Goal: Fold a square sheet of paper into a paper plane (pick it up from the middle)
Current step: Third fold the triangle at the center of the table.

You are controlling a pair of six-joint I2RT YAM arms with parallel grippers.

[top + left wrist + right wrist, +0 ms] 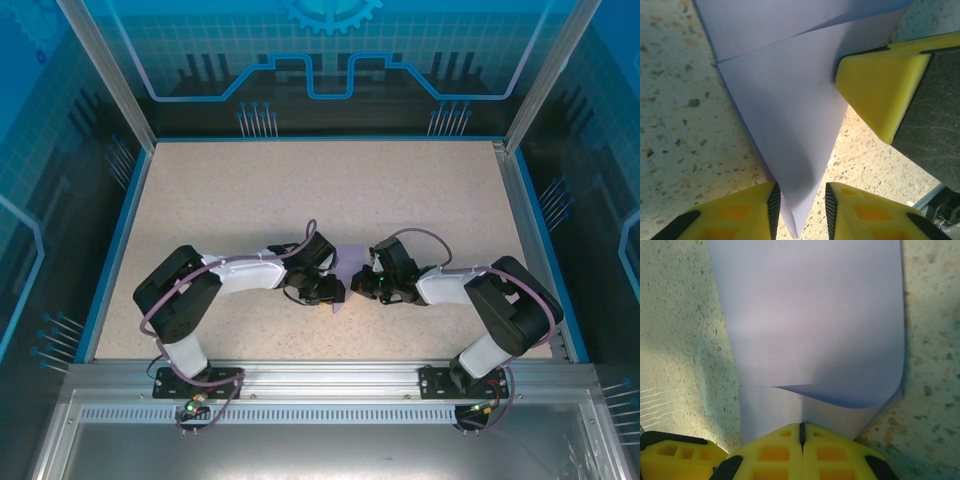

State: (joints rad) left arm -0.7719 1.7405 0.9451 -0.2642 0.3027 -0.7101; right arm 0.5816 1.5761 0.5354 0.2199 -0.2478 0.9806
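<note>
Right gripper [801, 429]: clamps shut on paper [810, 315] edge, 6 o'clock. Left gripper [800, 202]: straddles folded tip, jaws apart. Lies at table [300, 190] centre between both. Likely light, limp, tear-prone; best pinched gently on layered folds.

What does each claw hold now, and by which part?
The right claw is shut on an edge of the lavender paper. The left claw stands open around a pointed folded corner.

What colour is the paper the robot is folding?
The paper is plain pale lavender-purple, clearest in the right wrist view.
</note>
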